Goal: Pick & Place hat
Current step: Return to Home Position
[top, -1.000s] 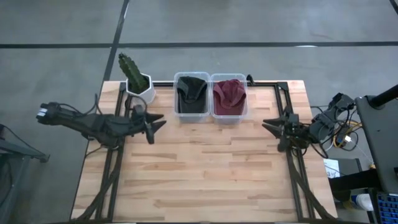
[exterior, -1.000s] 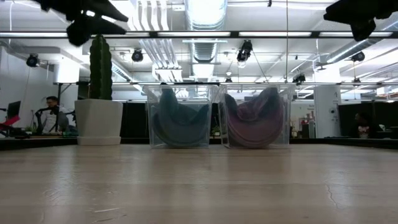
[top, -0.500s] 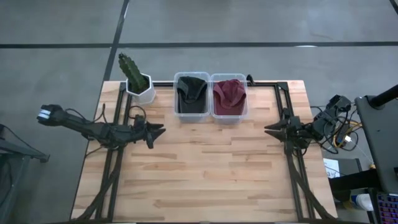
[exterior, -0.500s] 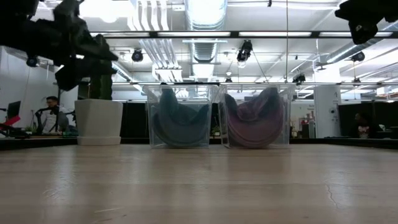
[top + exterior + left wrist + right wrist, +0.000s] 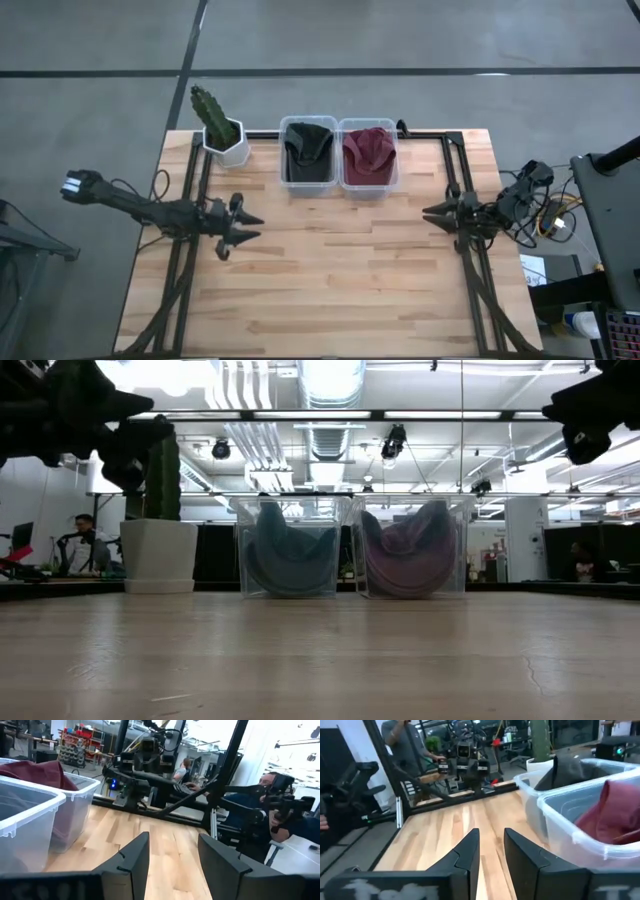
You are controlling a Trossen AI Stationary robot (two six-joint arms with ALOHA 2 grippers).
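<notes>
At table [image 5: 330, 290] rear, two bins [image 5: 308, 178] [image 5: 368, 182], one cactus [image 5: 210, 112], left hand [image 5: 258, 227], right hand [image 5: 427, 217], both apart

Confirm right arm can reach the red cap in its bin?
Probably yes: the right claw is open, only bare table lies between it and the bin, and the red cap lies uncovered.

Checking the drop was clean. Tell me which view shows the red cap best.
The high view: it looks straight down into the right bin, with the red cap lying unobstructed inside. The low view shows it only through the bin's wall, and both wrist views catch only part of it.
</notes>
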